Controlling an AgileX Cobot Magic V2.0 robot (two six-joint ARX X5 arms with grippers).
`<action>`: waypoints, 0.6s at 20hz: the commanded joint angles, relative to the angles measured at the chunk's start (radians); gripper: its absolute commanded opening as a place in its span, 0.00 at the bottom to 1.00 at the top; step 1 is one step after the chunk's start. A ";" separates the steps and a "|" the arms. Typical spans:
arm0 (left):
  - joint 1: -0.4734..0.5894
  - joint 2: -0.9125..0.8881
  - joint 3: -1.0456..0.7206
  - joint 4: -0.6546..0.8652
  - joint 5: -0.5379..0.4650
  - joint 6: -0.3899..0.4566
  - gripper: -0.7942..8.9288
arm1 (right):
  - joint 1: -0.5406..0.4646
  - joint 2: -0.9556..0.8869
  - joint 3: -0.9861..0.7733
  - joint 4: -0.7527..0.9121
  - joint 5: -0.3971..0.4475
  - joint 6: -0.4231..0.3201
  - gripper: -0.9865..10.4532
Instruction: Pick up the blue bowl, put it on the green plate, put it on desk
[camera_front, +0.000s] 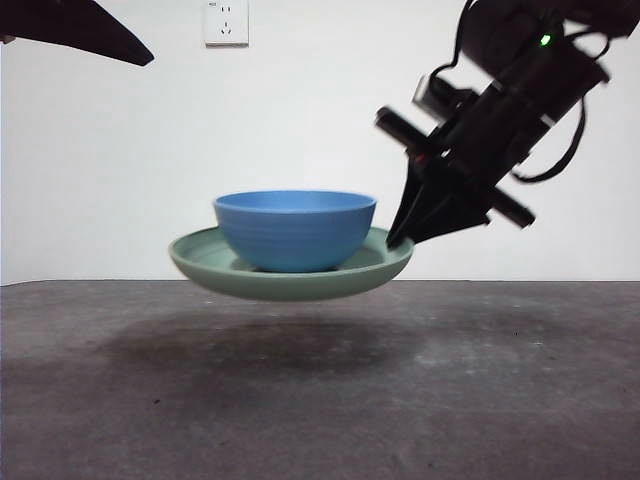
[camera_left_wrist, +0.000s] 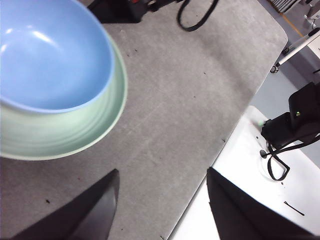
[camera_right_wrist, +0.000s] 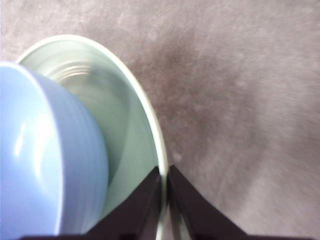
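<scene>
- R gripper (camera_right_wrist: 164, 195): jaws pinched on green plate (camera_front: 290, 280) rim, plate held clear above desk (camera_front: 320, 400).
- Blue bowl (camera_front: 295, 230) sits in plate.
- L gripper (camera_left_wrist: 162, 200): jaws wide apart, empty, off to side.

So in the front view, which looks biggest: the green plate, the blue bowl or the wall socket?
Largest to smallest, as they look:
1. green plate, widest
2. blue bowl, narrower but taller
3. wall socket, though it sits farther back, so distance may shrink it
</scene>
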 joint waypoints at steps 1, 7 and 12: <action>-0.006 0.006 0.008 0.008 0.008 0.006 0.37 | 0.011 0.057 0.018 0.031 0.005 0.039 0.10; -0.006 0.006 0.008 0.002 0.008 0.009 0.37 | 0.012 0.156 0.018 0.052 0.009 0.038 0.10; -0.006 0.006 0.008 -0.009 0.008 0.016 0.37 | 0.012 0.201 0.018 0.047 0.019 0.038 0.10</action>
